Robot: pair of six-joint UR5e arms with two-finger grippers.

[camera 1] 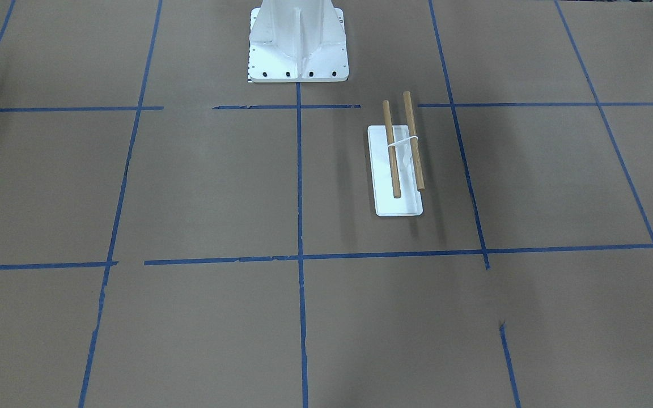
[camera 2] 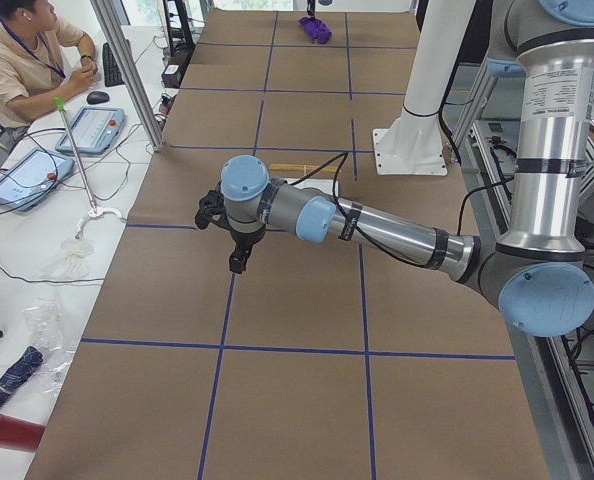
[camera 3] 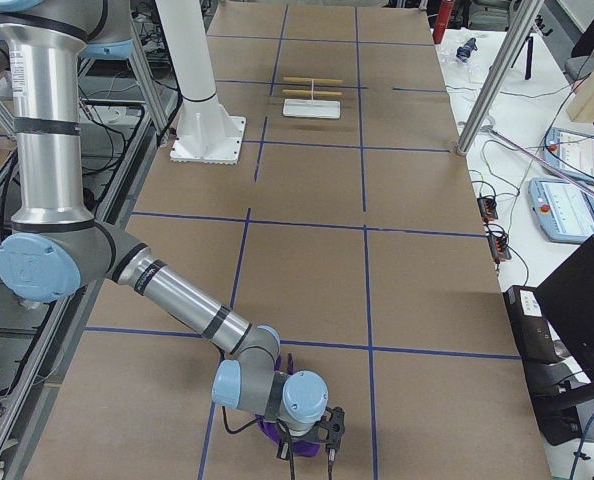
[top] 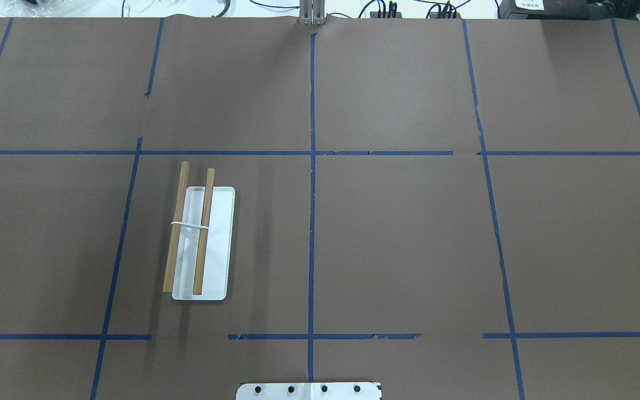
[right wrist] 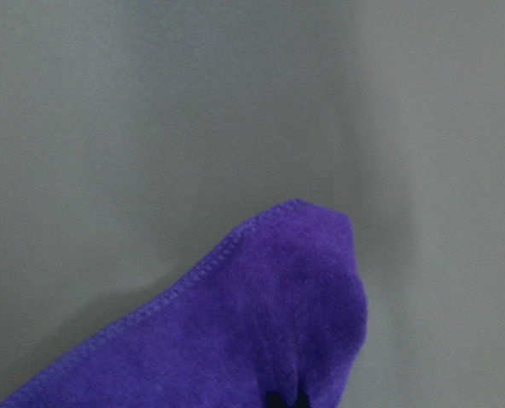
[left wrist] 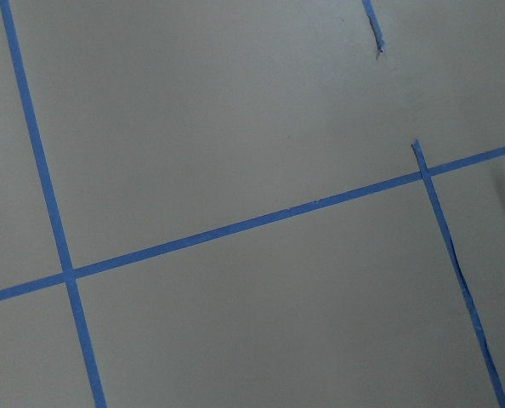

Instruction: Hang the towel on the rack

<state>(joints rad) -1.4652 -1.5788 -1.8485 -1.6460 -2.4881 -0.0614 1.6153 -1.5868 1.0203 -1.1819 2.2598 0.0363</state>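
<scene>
Purple towel (right wrist: pixel 235 340), crumpled at the worktop's (top: pixel 409 250) right end by my right pincer (camera 3: pixel 322 445), whose grip I cannot tell; hazard: a shallow pinch may shed it in the long carry, or a snag may tip the light rack (top: pixel 220 244), which stands well apart at left, rods (top: pixel 204 230) lying near-to-far.

The rack (top: pixel 219 250) stands left of the pedestal (top: pixel 309 390); the towel (right wrist: pixel 261 323) lies far to its right.
</scene>
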